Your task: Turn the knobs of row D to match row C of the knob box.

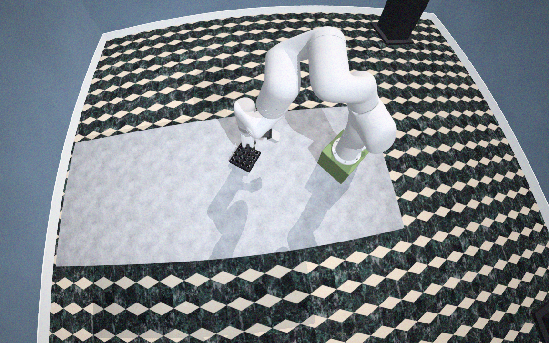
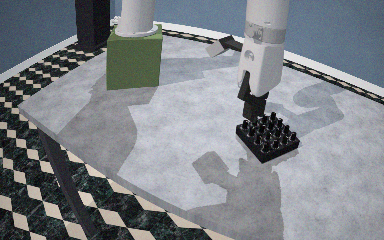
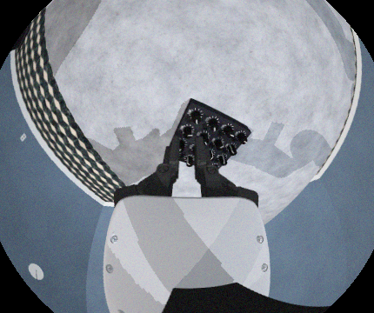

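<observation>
The black knob box [image 1: 243, 159] [image 2: 248, 144] [image 3: 193, 104] stands on its feet on the grey table [image 1: 140, 200] [image 2: 172, 119], with sixteen small black knobs on top. Names and marks are too small to read. My gripper [image 1: 247, 146] [image 2: 251, 117] [image 3: 187, 145] points straight down over the knobs along the box's upper edge in the top view. Its fingertips hang clearly above the knob tops. The fingers stand close together with only a narrow gap, and I see no knob held between them. The fingers hide the knobs right below them.
The arm's green base block [image 1: 340, 164] [image 2: 133, 62] stands on the table behind the box. Black posts [image 1: 400, 21] [image 2: 92, 23] stand on the checkered floor beyond the table. The table's front edge [image 2: 112, 176] lies well away from the box.
</observation>
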Robot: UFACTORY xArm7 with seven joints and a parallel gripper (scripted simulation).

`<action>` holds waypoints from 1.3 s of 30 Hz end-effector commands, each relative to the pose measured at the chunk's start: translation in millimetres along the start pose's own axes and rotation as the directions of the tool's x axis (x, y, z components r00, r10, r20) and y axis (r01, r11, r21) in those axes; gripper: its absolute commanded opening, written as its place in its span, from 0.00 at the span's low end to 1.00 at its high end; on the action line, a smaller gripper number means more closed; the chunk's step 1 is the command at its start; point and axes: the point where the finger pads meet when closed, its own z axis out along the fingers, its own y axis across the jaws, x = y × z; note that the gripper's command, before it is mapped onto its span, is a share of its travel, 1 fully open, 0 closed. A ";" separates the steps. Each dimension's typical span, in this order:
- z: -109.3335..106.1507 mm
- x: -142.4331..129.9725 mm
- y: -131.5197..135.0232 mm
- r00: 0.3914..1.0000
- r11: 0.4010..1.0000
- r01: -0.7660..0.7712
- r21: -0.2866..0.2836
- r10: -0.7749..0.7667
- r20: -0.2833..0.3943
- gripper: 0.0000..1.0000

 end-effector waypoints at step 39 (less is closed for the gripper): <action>-9.0 0.8 0.2 0.099 0.099 0.995 -0.001 -0.995 0.015 0.19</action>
